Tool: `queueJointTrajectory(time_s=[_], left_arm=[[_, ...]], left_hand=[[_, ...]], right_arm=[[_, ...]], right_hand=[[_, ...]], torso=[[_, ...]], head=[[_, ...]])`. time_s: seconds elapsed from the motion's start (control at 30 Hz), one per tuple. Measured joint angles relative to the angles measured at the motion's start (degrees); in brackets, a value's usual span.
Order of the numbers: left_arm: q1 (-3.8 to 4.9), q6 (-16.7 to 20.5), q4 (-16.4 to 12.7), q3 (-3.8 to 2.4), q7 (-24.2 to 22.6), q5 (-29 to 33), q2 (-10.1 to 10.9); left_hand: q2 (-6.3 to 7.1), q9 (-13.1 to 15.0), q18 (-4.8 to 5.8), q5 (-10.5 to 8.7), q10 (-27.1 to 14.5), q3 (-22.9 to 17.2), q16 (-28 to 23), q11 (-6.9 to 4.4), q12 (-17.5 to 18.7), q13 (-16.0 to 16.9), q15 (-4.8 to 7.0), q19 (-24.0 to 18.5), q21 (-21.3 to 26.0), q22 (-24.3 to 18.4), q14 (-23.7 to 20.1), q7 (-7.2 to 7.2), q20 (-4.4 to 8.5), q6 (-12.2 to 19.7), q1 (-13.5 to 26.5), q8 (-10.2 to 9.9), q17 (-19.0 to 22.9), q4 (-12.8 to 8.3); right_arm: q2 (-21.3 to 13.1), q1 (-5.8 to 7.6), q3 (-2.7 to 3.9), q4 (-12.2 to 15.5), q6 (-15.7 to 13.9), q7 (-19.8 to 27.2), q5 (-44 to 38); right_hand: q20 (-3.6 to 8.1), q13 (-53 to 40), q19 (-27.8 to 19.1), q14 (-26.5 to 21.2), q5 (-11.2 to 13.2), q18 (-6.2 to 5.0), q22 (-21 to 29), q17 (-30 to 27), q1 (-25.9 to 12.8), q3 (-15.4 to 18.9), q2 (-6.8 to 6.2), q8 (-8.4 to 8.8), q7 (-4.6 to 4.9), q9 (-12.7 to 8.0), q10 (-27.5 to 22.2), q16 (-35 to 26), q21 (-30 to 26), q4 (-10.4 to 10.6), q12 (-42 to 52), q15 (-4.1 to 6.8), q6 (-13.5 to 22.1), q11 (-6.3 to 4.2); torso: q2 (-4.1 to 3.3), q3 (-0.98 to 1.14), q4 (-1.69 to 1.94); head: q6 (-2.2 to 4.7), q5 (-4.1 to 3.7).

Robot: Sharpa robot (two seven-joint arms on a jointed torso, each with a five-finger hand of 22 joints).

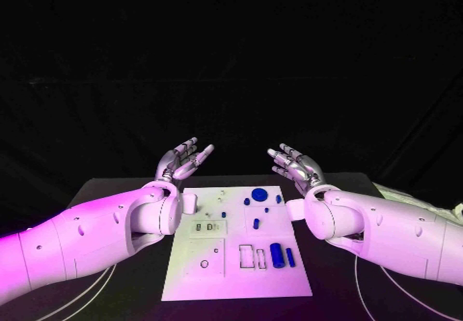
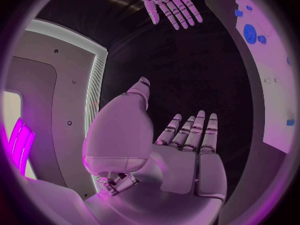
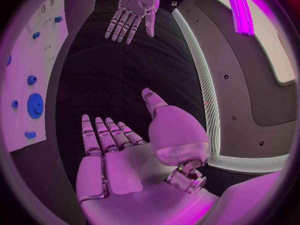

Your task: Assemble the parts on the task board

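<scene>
Both silver many-fingered hands, left hand and right hand, hover empty with fingers spread beyond the white rectangular task board, apparently poised to start, while small blue plastic parts lie on it.

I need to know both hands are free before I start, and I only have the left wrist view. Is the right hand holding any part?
Observer: No. The right hand is open, palm bare, fingers straight.
Operator: Any loose parts lying on the task board near the robot?
Observer: Yes. Two blue cylinders lie side by side on the task board, at its near end.
Operator: Where's my left hand against the board?
Observer: The left hand is raised beyond the board's far left corner.
</scene>
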State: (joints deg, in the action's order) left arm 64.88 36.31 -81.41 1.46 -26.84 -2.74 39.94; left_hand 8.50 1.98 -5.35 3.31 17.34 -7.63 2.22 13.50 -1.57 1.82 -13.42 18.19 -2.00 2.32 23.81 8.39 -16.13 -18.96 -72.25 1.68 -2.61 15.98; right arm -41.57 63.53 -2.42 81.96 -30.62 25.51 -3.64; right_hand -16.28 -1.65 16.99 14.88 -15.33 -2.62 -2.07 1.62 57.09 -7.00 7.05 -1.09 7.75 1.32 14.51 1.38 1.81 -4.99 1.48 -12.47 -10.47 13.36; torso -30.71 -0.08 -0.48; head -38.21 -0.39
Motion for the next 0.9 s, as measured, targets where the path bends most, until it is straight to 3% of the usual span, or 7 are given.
queueJointTrajectory(time_s=[0.1,0.27,0.4,0.43,0.57,0.63,0.9], left_arm=[[0.0,-0.91,0.07,0.04,0.25,-0.51,0.0],[-0.01,-1.81,0.09,0.04,0.5,-1.04,0.0],[-0.02,-2.31,-0.13,0.04,0.61,-1.26,0.33],[0.01,-2.77,-0.8,0.03,0.52,-1.26,1.19],[0.03,-4.07,-1.26,0.01,-0.1,-1.22,4.08],[0.01,-4.5,-2.1,0.03,-0.29,-1.18,4.63],[0.1,-6.18,-7.51,-0.24,-0.53,-1.19,7.75]], left_hand=[[-0.48,0.2,-0.75,0.0,1.57,-0.63,0.36,0.75,-0.33,0.23,-0.35,1.79,-0.59,0.25,1.68,0.1,-0.55,-1.57,-2.53,0.39,-0.26,0.63],[-1.93,0.46,-0.93,0.0,4.91,-1.16,0.95,1.48,-0.59,0.47,-0.73,5.73,-1.56,0.8,5.48,0.32,-0.6,-4.59,-3.96,0.76,-0.69,0.38],[-3.21,0.98,-0.94,0.0,12.13,-1.73,3.34,1.49,-1.57,0.97,-0.13,14.89,-3.79,1.85,16.36,0.69,-0.43,-10.57,-5.14,1.79,-1.89,-0.19],[-3.74,1.21,-1.86,0.0,15.52,-1.85,4.08,1.19,-2.09,1.24,0.31,18.6,-4.72,2.28,19.03,0.91,-0.38,-13.23,-5.08,2.31,-2.18,-0.44],[-5.15,1.9,-4.02,-0.01,29.11,-1.28,6.46,-0.15,-4.26,1.97,2.43,27.11,-7.41,3.16,26.49,2.28,-0.14,-23.53,-5.2,4.04,-2.84,-2.16],[-5.63,2.16,-4.02,-0.01,32.16,-0.91,7.18,-0.88,-4.84,1.98,3.3,29.81,-8.05,3.25,29.23,3.11,0.04,-28.3,-5.08,4.87,-3.07,-2.92],[-6.77,1.88,-4.04,-0.01,36.71,-0.05,7.99,-2.19,-4.88,1.97,4.81,35.23,-8.21,2.91,35.13,4.54,1.27,-31.95,-5.29,4.95,-4.16,-5.53]], right_arm=[[0.61,0.65,-0.42,-1.52,4.67,-1.25,-1.66],[1.31,1.36,-0.9,-3.28,11.32,-3.06,-4.07],[1.49,1.62,-1.05,-3.98,14.35,-3.97,-5.86],[1.35,1.73,-1.06,-4.53,14.32,-3.97,-7.46],[-0.02,2.24,-0.98,-6.36,13.02,-3.94,-13.8],[-0.14,2.38,-0.92,-6.45,12.32,-3.91,-16.65],[0.24,3.36,-0.59,-7.18,10.41,-4.03,-28.62]], right_hand=[[-0.21,-0.21,0.84,1.44,0.0,-0.17,-0.13,0.19,1.83,-0.63,0.17,-0.19,0.03,0.15,1.73,0.35,0.24,-0.66,0.3,-0.4,-1.27,0.24],[-0.29,-0.95,6.86,10.63,0.86,-2.66,-0.97,0.89,6.23,-1.32,0.0,-1.59,0.48,0.92,11.03,2.01,1.8,-3.97,2.0,-0.79,-8.23,0.82],[-0.34,-1.47,14.63,20.83,1.5,-4.03,-1.87,1.42,9.65,-1.84,-0.45,-2.91,1.12,1.6,21.58,3.52,4.0,-6.82,3.54,0.02,-16.93,0.24],[-0.33,-1.6,16.97,23.98,1.63,-4.94,-2.11,1.58,10.65,-2.0,-0.67,-3.35,1.37,1.81,24.81,3.97,4.69,-7.74,3.93,0.42,-20.19,-0.12],[-0.19,-1.7,21.97,30.66,2.07,-5.56,-2.52,1.76,12.9,-2.69,-1.12,-3.99,2.41,2.18,31.46,4.57,6.26,-9.34,4.34,1.43,-27.87,-1.03],[0.01,-1.72,24.25,33.59,2.25,-6.26,-2.65,1.78,13.75,-3.2,-1.51,-3.99,2.95,2.2,34.22,4.89,7.04,-9.85,4.34,1.97,-31.15,-1.48],[1.75,-1.79,32.5,42.57,2.5,-7.13,-3.33,2.02,15.87,-5.51,-2.79,-3.99,4.68,2.34,41.62,5.29,10.42,-11.13,4.01,4.02,-39.24,-2.87]], torso=[[0.01,0.0,-0.01],[0.01,0.0,-0.02],[0.0,-0.01,-0.02],[-0.15,-0.03,0.01],[-1.02,-0.15,0.23],[-1.51,-0.22,0.35],[-3.43,-0.51,0.6]], head=[[-0.03,0.0],[-0.03,-0.01],[-0.04,-0.01],[-0.21,-0.19],[-0.53,-0.62],[-0.57,-0.7],[-0.07,-0.81]])
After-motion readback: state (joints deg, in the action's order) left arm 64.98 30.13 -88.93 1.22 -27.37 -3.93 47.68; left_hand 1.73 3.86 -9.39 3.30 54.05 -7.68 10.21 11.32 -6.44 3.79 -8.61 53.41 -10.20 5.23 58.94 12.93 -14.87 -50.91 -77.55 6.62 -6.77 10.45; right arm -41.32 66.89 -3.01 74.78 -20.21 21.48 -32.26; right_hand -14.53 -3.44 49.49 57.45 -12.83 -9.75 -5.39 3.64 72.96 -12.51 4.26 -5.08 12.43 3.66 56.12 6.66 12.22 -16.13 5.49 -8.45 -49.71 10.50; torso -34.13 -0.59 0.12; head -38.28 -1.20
